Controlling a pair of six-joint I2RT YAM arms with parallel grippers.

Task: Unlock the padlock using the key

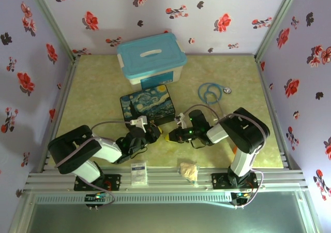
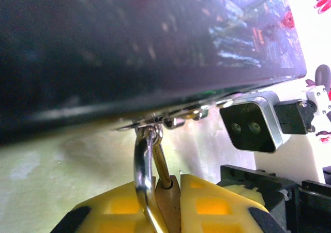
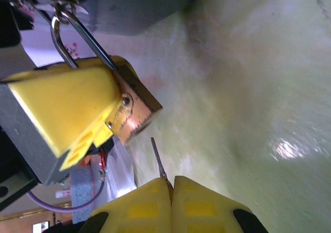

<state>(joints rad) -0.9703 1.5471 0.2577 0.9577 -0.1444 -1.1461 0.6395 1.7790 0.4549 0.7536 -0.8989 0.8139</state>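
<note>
Yellow ribbed plastic pads of the right gripper (image 3: 171, 180) sit nearest in the right wrist view, pressed fully together; from their seam a thin dark-grey blade of the key (image 3: 158, 158) sticks out, pinched at its base; its tip is close below the lower corner of the padlock (image 3: 135, 108) but not touching it; the padlock is a small squared brass block with a coppery sheen, clamped between the matching yellow pads of the left gripper (image 2: 168, 184), which is nearly closed on the body; a polished silvery U-shaped shackle (image 2: 144, 165) rises from it and hooks through the metal clasp (image 2: 155, 123) on the near side of the dark box (image 1: 147, 104), whose glossy lid carries a swirling starry-night painting; seen from above, a small white packet (image 1: 138, 173) with print too small to read and a crumpled tan scrap (image 1: 189, 171) lie at the near edge of the mottled yellow-green table (image 1: 98, 88); to the right of the box lies a coiled blue stethoscope (image 1: 209, 93) and, beyond the box, a white bin with a teal lid (image 1: 151, 57), its blue label unreadable.
</note>
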